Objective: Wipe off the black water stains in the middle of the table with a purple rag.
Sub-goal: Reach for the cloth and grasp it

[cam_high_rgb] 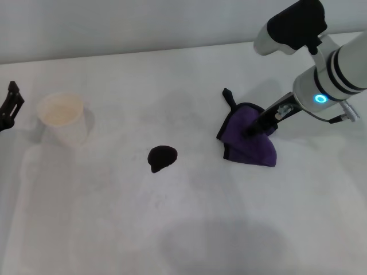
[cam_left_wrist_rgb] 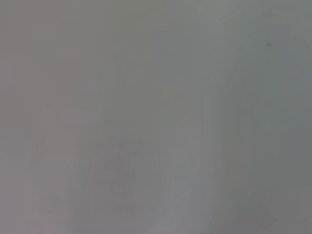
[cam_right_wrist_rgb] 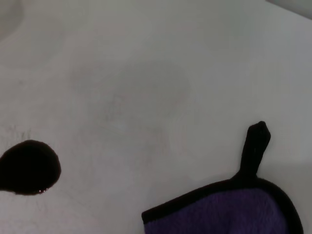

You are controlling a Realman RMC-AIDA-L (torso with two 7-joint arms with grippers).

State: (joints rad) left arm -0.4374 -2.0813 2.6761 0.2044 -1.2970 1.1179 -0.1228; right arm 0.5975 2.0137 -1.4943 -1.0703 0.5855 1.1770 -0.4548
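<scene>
A small glossy black stain (cam_high_rgb: 162, 157) lies near the middle of the white table (cam_high_rgb: 172, 217). It also shows in the right wrist view (cam_right_wrist_rgb: 28, 167). The purple rag (cam_high_rgb: 250, 137) with black trim and a black hanging loop lies crumpled to the right of the stain. Part of it shows in the right wrist view (cam_right_wrist_rgb: 229, 209). My right gripper (cam_high_rgb: 253, 129) reaches down onto the rag's top and presses into its folds. My left gripper (cam_high_rgb: 10, 106) is parked at the far left edge, away from the stain.
A white paper cup (cam_high_rgb: 62, 117) stands upright at the left of the table, near the left gripper. The left wrist view shows only a blank grey surface. Faint grey smudges mark the tabletop around the stain.
</scene>
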